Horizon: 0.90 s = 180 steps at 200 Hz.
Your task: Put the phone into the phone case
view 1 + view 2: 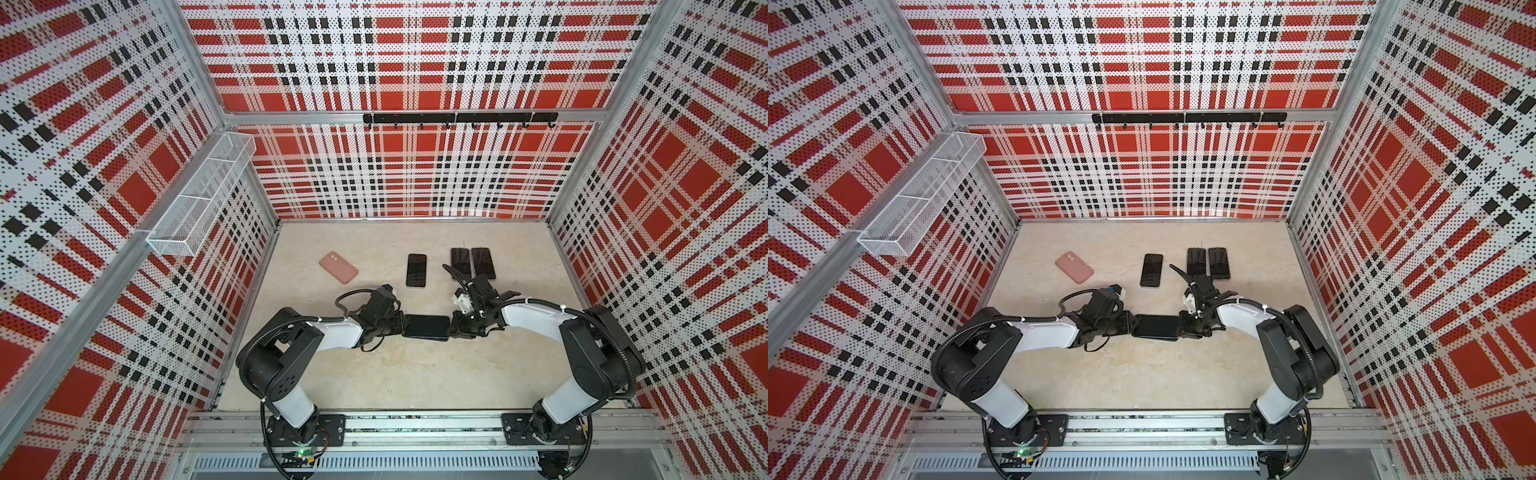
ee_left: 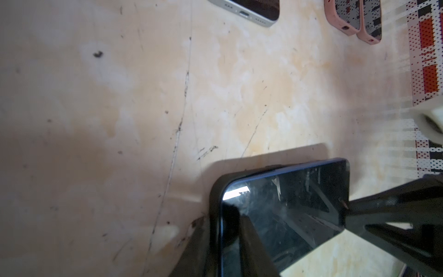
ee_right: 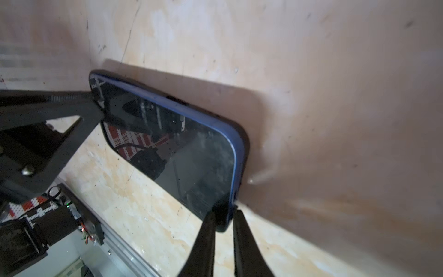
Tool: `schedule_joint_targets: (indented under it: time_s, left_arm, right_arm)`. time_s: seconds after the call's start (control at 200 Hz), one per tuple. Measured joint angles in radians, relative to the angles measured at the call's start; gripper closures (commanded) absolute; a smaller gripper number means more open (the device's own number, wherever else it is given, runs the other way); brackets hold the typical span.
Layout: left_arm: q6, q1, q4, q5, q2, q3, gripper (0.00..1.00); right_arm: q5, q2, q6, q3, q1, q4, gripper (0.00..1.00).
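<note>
Dark phone [image 1: 427,327] lies between them; left pincer [image 1: 402,325] open around one short end; right pincer [image 1: 452,326] closing on the opposite end.

Both top views are bright and evenly lit from overhead. They are sharp at centre, but wide-angle distortion bows the plaid walls [image 1: 104,166] most at the 9 and 3 o'clock edges. The tabletop [image 1: 415,374] shows only faint, soft shadows, with a pale glare strip along its 12 o'clock edge. In the left wrist view the phone [image 2: 287,208] carries a small white glint on its screen and casts a dark shadow, and the far tabletop is bright and washed out. In the right wrist view the screen mirrors the plaid, and a broad, soft shadow spreads beside the phone.
</note>
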State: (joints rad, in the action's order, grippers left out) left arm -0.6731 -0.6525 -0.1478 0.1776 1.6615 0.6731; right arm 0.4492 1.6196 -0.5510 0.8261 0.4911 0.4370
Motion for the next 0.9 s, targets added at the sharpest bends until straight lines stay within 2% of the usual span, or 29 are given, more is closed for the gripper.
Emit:
schedule_joint_targets:
  time_s: [0.175,0.416,0.902]
  left_arm:
    - [-0.023,-0.002,-0.002,-0.002,-0.001,0.0,0.7]
    - [-0.036,-0.002,0.002,-0.011,-0.002,0.0,0.74]
    - [-0.029,-0.016,0.036,-0.053,-0.002,0.013,0.79]
  right_arm:
    - [-0.01,-0.004,-0.045,-0.008,0.02,-0.011,0.87]
    - [-0.04,-0.005,-0.077,-0.005,0.043,-0.01,0.88]
    - [-0.166,0.053,-0.084,0.081,0.105,0.118,0.92]
